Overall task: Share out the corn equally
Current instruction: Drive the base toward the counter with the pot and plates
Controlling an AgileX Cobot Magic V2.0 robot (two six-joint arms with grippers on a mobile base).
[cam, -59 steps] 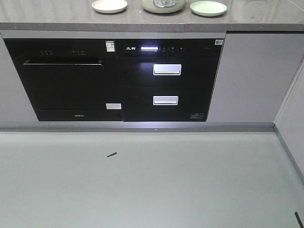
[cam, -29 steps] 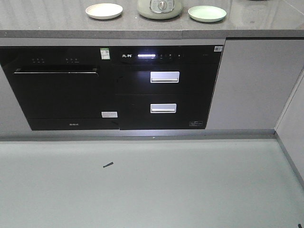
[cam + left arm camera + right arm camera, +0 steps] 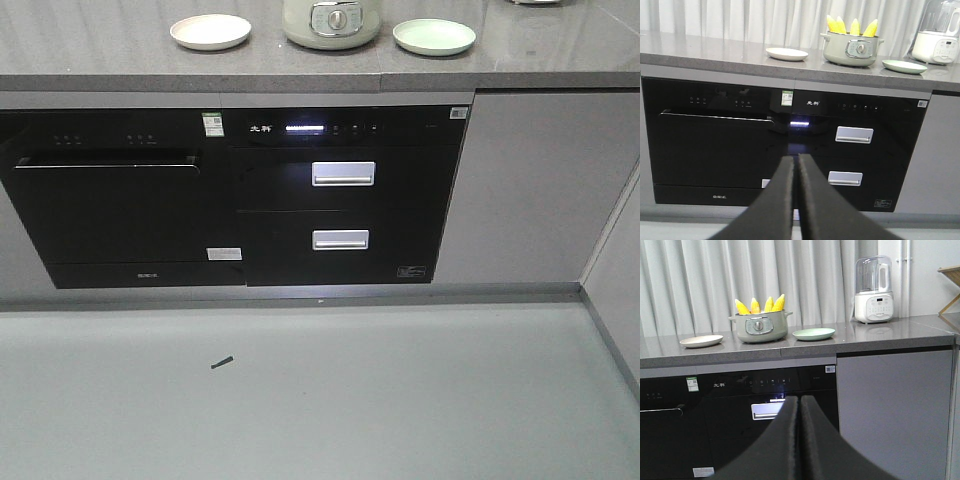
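Left gripper [image 3: 796,163]: black fingers pressed together with nothing between them, held in the air facing the black cabinet fronts, well apart from the counter.
Right gripper [image 3: 799,403]: fingers likewise pressed flat against each other, gripping nothing, pointed at the same cabinet run.
Corn [image 3: 850,26]: four yellow cobs stand point-up in the pot, leaning outward at its rim.
Pot [image 3: 852,49]: pale green with a front dial, on the grey countertop [image 3: 100,50] between two plates.
Cream plate [image 3: 210,31]: near the pot's left side.
Green plate [image 3: 434,36]: near its right side.
White appliance [image 3: 873,290]: farther right on the counter.
Drawer unit [image 3: 340,210]: black, two silver handles, lit display.
Floor [image 3: 400,400]: a small dark strip [image 3: 221,362] lies on it.
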